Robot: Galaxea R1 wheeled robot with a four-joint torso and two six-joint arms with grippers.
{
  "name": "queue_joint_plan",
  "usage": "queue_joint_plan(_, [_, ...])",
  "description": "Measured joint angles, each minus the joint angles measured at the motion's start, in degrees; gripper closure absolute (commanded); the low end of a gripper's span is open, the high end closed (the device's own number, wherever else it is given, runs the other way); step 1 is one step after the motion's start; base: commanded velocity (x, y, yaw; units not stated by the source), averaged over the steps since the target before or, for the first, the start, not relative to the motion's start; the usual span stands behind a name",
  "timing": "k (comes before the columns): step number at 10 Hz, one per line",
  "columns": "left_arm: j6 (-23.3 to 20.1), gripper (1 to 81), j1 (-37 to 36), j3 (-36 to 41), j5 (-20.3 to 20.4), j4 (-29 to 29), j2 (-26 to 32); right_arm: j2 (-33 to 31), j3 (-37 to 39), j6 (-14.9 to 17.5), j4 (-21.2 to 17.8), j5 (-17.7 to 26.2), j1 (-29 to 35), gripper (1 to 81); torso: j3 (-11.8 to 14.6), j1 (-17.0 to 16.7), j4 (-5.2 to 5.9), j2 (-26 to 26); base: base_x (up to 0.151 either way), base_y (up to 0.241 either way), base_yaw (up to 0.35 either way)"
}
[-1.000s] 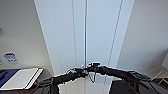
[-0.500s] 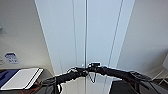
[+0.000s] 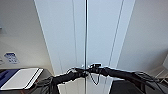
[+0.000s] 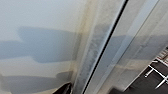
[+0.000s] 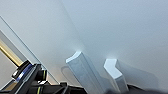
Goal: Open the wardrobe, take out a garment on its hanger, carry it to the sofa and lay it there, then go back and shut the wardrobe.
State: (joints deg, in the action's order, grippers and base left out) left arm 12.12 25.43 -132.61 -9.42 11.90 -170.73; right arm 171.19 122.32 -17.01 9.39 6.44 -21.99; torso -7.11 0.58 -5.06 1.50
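While both black arms reach forward and meet at its centre line, the wardrobe (image 3: 82,37) rises directly ahead of the robot in the head view, its two plain white doors shut with a thin dark seam (image 3: 86,32) running full height between them. The left gripper (image 3: 80,74) comes in from the left and sits at the seam low on the doors; the right gripper (image 3: 94,68) comes in from the right and sits just beside it, slightly higher, with a loose cable hanging beneath. Whether either gripper's jaws are wide, narrow or closed on anything cannot be told from these views. From the right wrist, the pair of small white handles (image 5: 83,71) stands out from the door face, side by side and very close to the camera, perhaps touching the gripper, though contact is not clear. From the left wrist, the door surface and the dark seam (image 4: 107,45) pass close by. To the left, a white-topped table (image 3: 21,78) stands against a pale wall (image 3: 20,37).
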Motion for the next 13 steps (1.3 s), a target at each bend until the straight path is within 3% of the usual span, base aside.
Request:
queue_joint_plan(7, [0.15, 1.0, 2.33, 33.63, -6.83, 3.28, 19.19, -11.24, -18.60, 0.11, 0.89, -3.44, -3.44, 1.0, -0.02, 0.15, 0.00, -0.09, 0.000, 0.000, 0.000])
queue_joint_plan(9, [0.15, 1.0, 3.29, 43.30, -6.58, 3.47, 25.94, -15.37, -24.61, 0.50, 0.87, -5.84, -5.55, 1.0, -0.02, 0.17, 0.00, -0.11, 0.000, 0.000, 0.000])
queue_joint_plan(13, [-1.01, 1.0, 8.36, 58.44, -1.12, 4.00, 39.50, -25.38, -37.64, 0.72, 2.35, -6.99, -9.03, 1.0, -0.02, 0.22, 0.00, -0.11, 0.000, 0.000, 0.000])
